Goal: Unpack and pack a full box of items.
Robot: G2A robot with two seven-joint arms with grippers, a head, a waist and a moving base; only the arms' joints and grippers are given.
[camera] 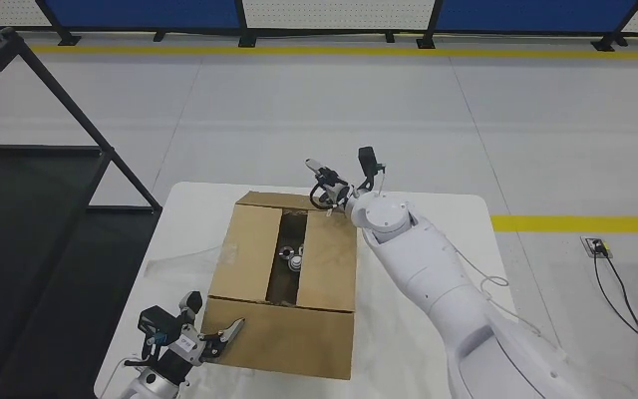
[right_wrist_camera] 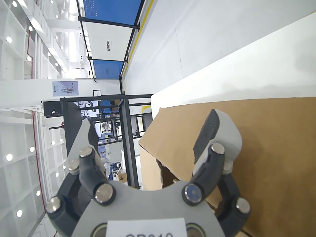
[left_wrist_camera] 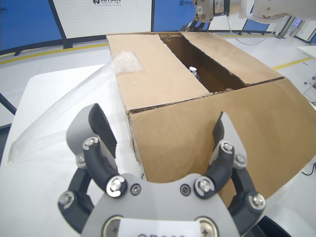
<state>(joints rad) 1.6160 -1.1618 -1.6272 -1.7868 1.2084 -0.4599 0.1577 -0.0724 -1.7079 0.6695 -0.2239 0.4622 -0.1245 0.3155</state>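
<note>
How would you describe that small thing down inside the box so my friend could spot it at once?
Find the white table, then the brown cardboard box on it, whose two top flaps leave a dark slot. Down in that slot stands a small white-capped item, seemingly a bottle. It is beside a shiny silver ring in the dark gap, unlike the clear plastic sheet outside the box.

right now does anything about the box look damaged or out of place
Yes. On the cardboard box, the flap edges along the middle gap are ragged, and a clear plastic sheet trails off one flap onto the table.
</note>
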